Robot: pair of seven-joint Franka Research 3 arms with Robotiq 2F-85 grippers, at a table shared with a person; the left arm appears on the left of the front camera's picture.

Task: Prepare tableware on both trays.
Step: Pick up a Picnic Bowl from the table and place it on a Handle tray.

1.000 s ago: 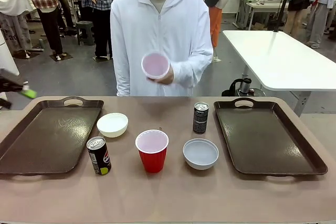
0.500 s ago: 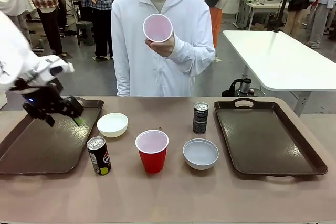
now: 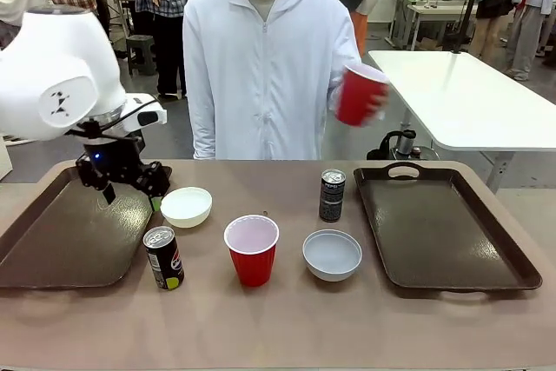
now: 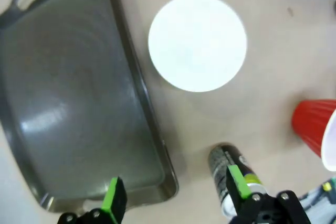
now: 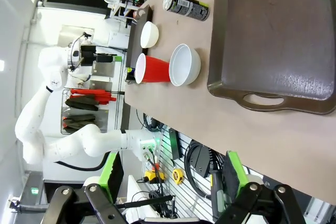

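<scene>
My left gripper (image 3: 132, 190) hangs open over the right rim of the left tray (image 3: 61, 232), just left of a white bowl (image 3: 186, 206). In the left wrist view its green fingertips (image 4: 114, 203) straddle the tray rim (image 4: 152, 129), with the bowl (image 4: 197, 42) ahead, a dark can (image 4: 231, 174) by one finger and a red cup (image 4: 315, 132) at the side. On the table stand a can (image 3: 163, 258), the red cup (image 3: 252, 249), a second bowl (image 3: 332, 254) and a second can (image 3: 332, 195). The person's hand holds another red cup (image 3: 359, 93) up, tilted. My right gripper (image 5: 173, 177) is open, off the table's near edge, facing the right tray (image 5: 278, 35).
The right tray (image 3: 443, 223) lies bare at the right. The person in a white hoodie (image 3: 265, 67) stands at the far side. A white table (image 3: 469, 97) stands behind on the right. Bare tabletop runs along the near edge.
My left arm has swung in from the left, across the left tray to its right rim beside the bowl. The person has moved the held red cup from chest height over to the right.
</scene>
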